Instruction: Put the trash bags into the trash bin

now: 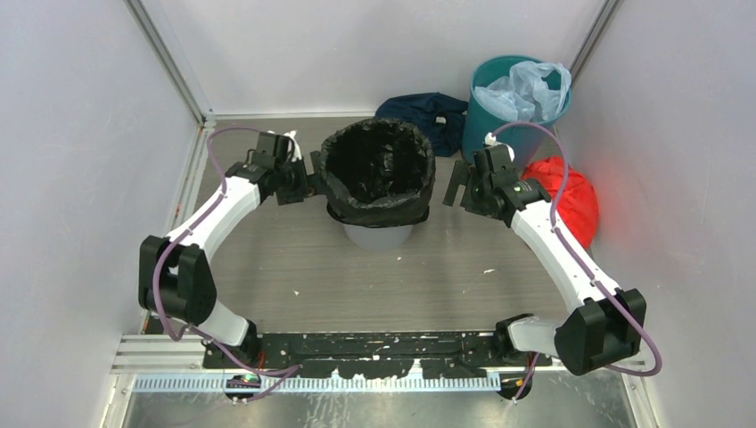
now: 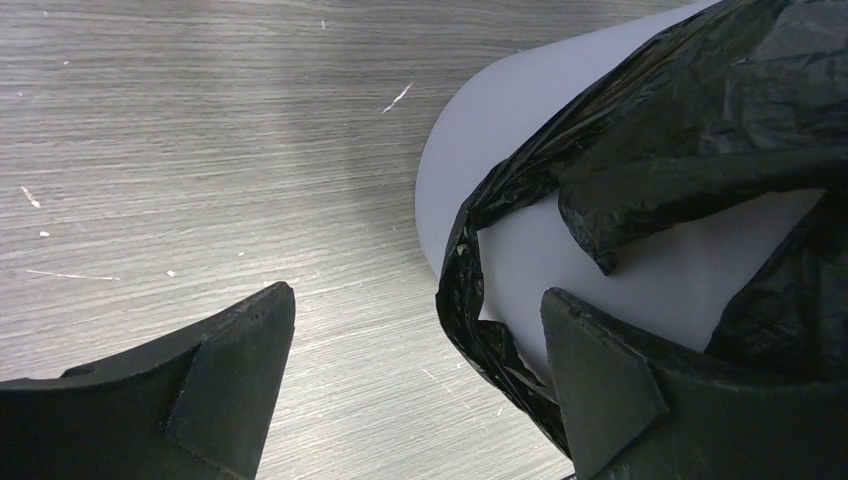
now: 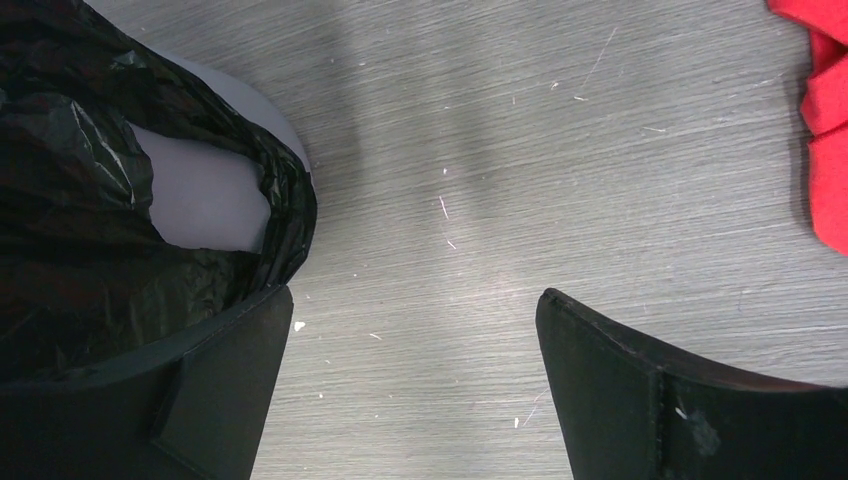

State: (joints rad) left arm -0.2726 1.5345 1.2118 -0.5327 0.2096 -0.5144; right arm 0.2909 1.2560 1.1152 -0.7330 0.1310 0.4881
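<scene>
The light grey trash bin point(image 1: 378, 235) stands mid-table. The glossy black trash bag point(image 1: 379, 165) lines it, its mouth open and its edge folded down over the rim. My left gripper point(image 1: 311, 185) is open right beside the bag's left side. In the left wrist view the left gripper point(image 2: 415, 320) has the bag's hanging hem point(image 2: 470, 300) between its fingers, close to the right one, over the bin wall point(image 2: 500, 110). My right gripper point(image 1: 454, 188) is open just right of the bag. In its wrist view the right gripper point(image 3: 415, 300) has only table between the fingers; the bag point(image 3: 70, 200) and bin point(image 3: 200, 195) lie left.
A teal-green bin point(image 1: 499, 125) holding a pale blue plastic bag point(image 1: 526, 89) stands at the back right. A dark navy cloth point(image 1: 423, 111) lies behind the grey bin, and a red cloth bundle point(image 1: 571, 192) point(image 3: 825, 130) sits by the right wall. White walls enclose the table.
</scene>
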